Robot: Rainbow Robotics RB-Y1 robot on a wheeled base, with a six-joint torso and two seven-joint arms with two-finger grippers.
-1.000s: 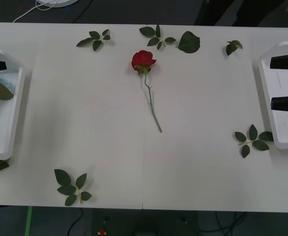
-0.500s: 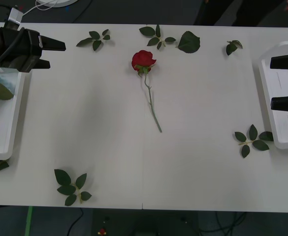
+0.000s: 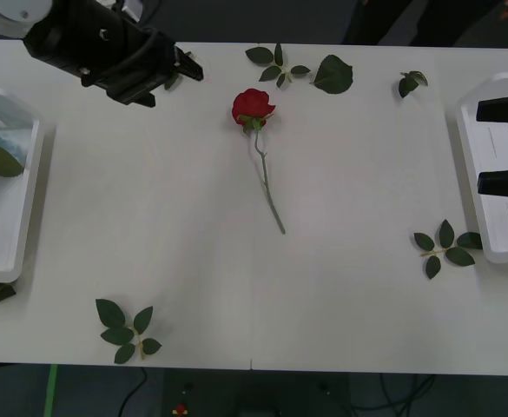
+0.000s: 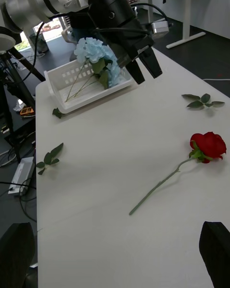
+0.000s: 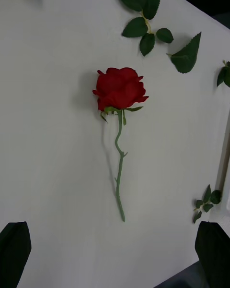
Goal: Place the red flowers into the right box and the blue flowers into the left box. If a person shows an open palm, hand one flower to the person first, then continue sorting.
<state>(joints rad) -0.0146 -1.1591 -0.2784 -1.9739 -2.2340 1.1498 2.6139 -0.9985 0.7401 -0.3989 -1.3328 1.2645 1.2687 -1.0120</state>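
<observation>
Far on my left sits the left box [image 3: 15, 187], a white tray at the table's edge. The blue flowers [image 4: 97, 55] lie inside it already, fluffy heads at the far end and stems along the tray, so I think the blue part of the job is done.

Next comes my left gripper [image 3: 180, 68]. It hangs above the far left part of the table, near some loose leaves [image 3: 168, 69]. Its two black fingers are spread apart and hold nothing. I have it pointed toward the middle because the next flower is there.

In the middle lies one red rose [image 3: 253, 105] flat on the table [image 3: 149, 208]. Its bloom points to the far side and its thin green stem [image 3: 269, 189] runs back toward me. Nothing touches it. The stem looks like the easy part to pinch, since the bloom is soft and round.

More leaf sprigs [image 3: 445, 243] lie around, and I leave those alone.

Far on my right is the right box [image 3: 488, 248], where the rose should go. My right gripper [image 3: 504, 143] waits over that tray, fingers wide apart and holding nothing.
</observation>
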